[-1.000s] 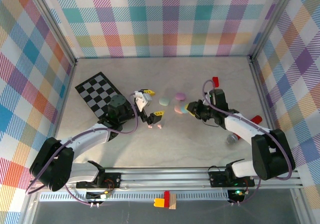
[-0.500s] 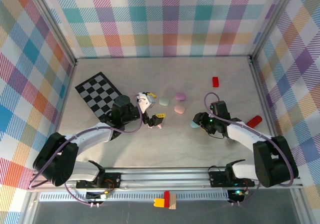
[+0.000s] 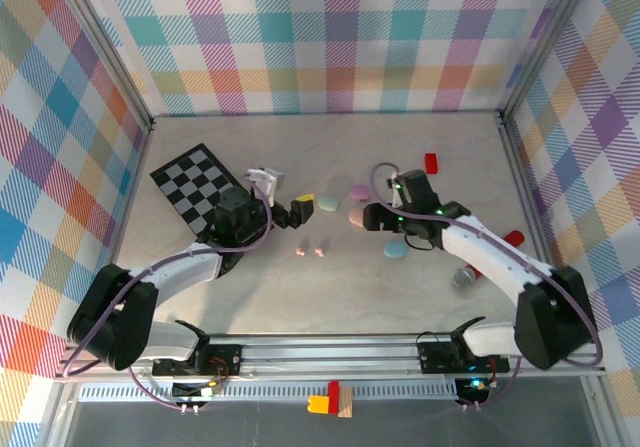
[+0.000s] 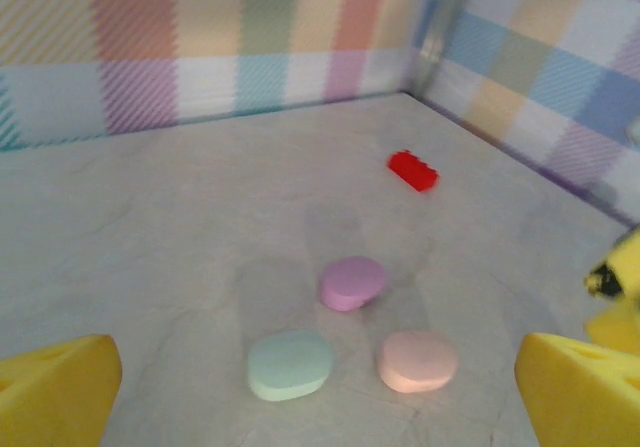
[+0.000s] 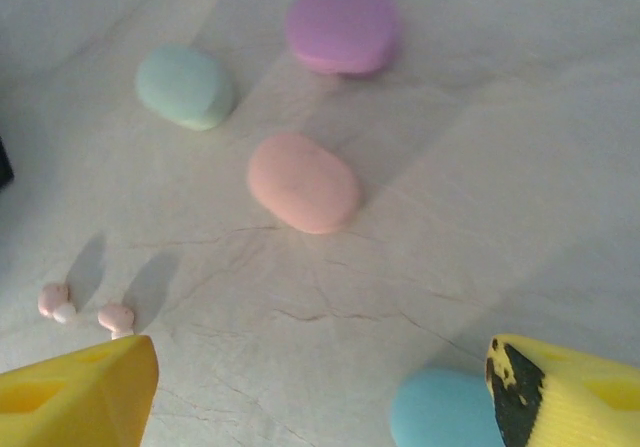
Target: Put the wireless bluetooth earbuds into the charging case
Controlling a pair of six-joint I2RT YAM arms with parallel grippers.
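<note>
Two tiny pink earbuds [image 3: 309,252] lie side by side on the table, also at the lower left of the right wrist view [image 5: 86,309]. Behind them rest closed pebble-shaped charging cases: mint [image 3: 328,203], pink [image 3: 357,217] and purple [image 3: 360,191]. A blue case [image 3: 395,250] lies alone nearer the front, beside my right finger [image 5: 565,392]. My right gripper [image 3: 378,207] hovers open by the pink case [image 5: 303,182], holding nothing. My left gripper [image 3: 285,192] is open and empty, left of the mint case [image 4: 290,364], facing all three cases.
A checkered board [image 3: 200,187] lies at the left under my left arm. A red brick [image 3: 431,162] sits at the back right. A red object [image 3: 512,238] and a grey one [image 3: 463,278] lie by my right arm. Plaid walls enclose the table.
My right gripper carried the blue case forward, opened and left it on the table, then pulled back toward the pink case. My left gripper drew back from the earbuds.
</note>
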